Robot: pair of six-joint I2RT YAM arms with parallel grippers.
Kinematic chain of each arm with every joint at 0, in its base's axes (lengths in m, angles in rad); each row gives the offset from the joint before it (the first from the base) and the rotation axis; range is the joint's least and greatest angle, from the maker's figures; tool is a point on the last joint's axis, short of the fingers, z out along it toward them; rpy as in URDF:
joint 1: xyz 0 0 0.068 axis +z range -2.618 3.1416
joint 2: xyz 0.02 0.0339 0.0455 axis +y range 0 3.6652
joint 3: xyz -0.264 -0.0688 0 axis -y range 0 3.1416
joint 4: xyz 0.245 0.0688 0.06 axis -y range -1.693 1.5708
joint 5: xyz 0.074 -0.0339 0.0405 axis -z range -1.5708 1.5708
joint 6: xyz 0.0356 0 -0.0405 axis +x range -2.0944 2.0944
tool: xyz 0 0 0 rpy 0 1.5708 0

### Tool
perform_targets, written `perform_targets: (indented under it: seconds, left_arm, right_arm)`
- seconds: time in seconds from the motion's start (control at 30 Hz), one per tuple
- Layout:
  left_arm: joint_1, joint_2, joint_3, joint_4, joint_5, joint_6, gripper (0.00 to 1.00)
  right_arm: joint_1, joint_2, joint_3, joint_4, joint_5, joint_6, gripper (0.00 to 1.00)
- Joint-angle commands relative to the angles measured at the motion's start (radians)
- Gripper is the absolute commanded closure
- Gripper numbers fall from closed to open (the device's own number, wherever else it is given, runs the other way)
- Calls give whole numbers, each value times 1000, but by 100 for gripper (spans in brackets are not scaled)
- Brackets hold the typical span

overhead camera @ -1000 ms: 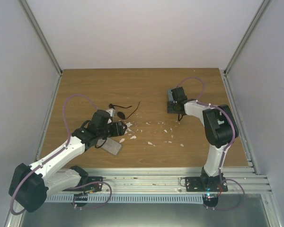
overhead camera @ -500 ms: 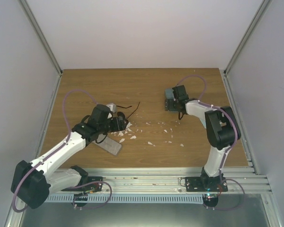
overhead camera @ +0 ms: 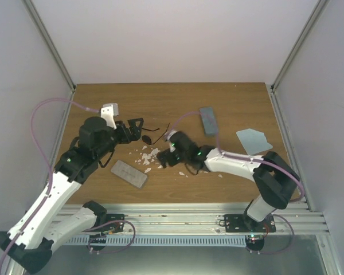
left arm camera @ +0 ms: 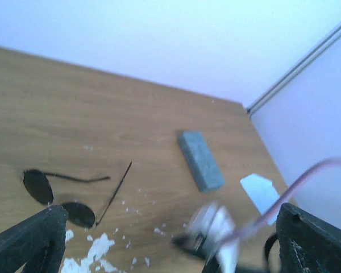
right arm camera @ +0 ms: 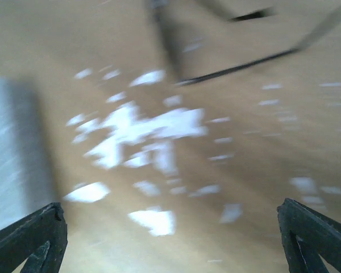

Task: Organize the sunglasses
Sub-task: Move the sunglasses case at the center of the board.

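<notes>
From above, one pair of sunglasses (overhead camera: 147, 138) lies on the wooden table (overhead camera: 246, 97), left of centre, dark lenses to the left and thin temple arms running off to the right. The left gripper (overhead camera: 136, 128) hangs just left of them and holds nothing. The right gripper (overhead camera: 168, 157) reaches across to the near right of the pair, over scattered white flecks (overhead camera: 149, 154). There are two cases: a grey case (overhead camera: 129, 173) at the near left and a blue-grey case (overhead camera: 208, 120) farther right. One light blue cloth (overhead camera: 251, 140) lies at the right.

The left wrist view shows the left gripper (left arm camera: 170, 219) with its fingers (left arm camera: 28, 239) wide apart. Beyond them lie the sunglasses (left arm camera: 57, 199) with two round dark lenses, one blue-grey case (left arm camera: 200, 161) and one cloth (left arm camera: 260, 190).

The right wrist view is blurred. The right gripper (right arm camera: 170, 227) stands open above the white flecks (right arm camera: 142, 133), with two dark temple arms (right arm camera: 238, 65) beyond and the grey case (right arm camera: 5, 148) at the left edge.
</notes>
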Motion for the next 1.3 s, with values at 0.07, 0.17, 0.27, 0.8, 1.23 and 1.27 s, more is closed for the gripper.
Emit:
perform_targets:
  seconds: [0.07,0.17,0.27,0.8,1.23,1.27]
  left_arm:
    - [8,-66,57,-25,-83,35,1]
    - [9,-79,54,-41,-82,33,1]
    - [9,-90,54,-52,-84,28,1]
    - [10,-94,54,-58,-98,6,1]
    - [10,-77,47,-42,-14,17,1]
    - [11,-70,45,-35,6,22,1]
  right_arm:
    - [258,122,93,64,-21,-82,0]
    - [309,179,142,55,-46,-134,0]
    - [347,242,185,32,-56,-158,0]
    - [417,440,315,-45,52,-158,14]
    - [364,304,168,89,50,-77,40]
    - [349,279,141,99,48,-61,40]
